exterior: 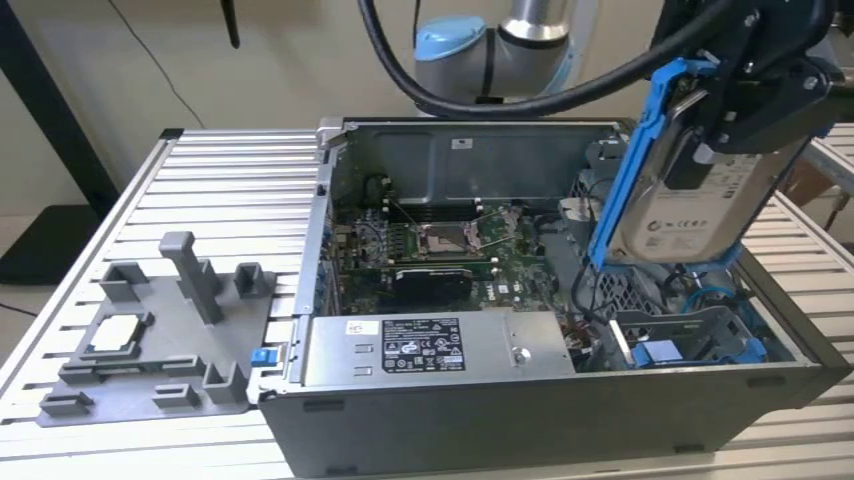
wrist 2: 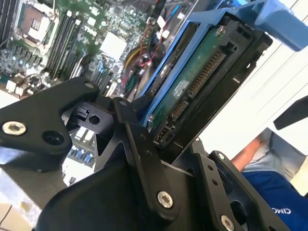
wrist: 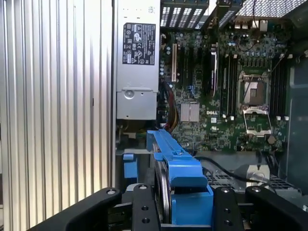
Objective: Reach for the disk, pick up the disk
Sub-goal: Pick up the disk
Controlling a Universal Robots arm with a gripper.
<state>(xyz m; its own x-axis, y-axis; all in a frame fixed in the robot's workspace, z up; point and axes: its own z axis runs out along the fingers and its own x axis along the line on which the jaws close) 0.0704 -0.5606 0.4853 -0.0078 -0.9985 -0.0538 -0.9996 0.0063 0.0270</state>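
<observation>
- Your gripper (exterior: 727, 110) is clamped on the disk (exterior: 694, 205), with the black fingers closed over its upper end near the top of the exterior view's right side.
- In the second wrist view the gripper (wrist 2: 161, 139) pinches the disk (wrist 2: 192, 91) by its edge; the black linkages sit tight against the blue frame and the green circuit board face.
- In the first wrist view the gripper (wrist: 175, 202) has a black finger on each side of the disk (wrist: 175, 166), whose blue frame runs away from the camera.
- The disk hangs in the air above the open computer case (exterior: 747, 375), clear of it, over the drive bay end on the exterior view's right.
- Its long axis stands nearly upright, leaning a little so the lower end points down towards the case interior.
- The labelled silver face looks towards the exterior camera; the bright blue frame (exterior: 634, 160) runs along the edge on the exterior view's left.
- The disk's label is white with small dark print that you cannot read here.
- The grey power supply (exterior: 427, 350) lies along the near wall of the case and carries a black-and-white sticker (exterior: 420, 344); its print is too small to make out.
- The motherboard (exterior: 441, 250) lies on the case floor.
</observation>
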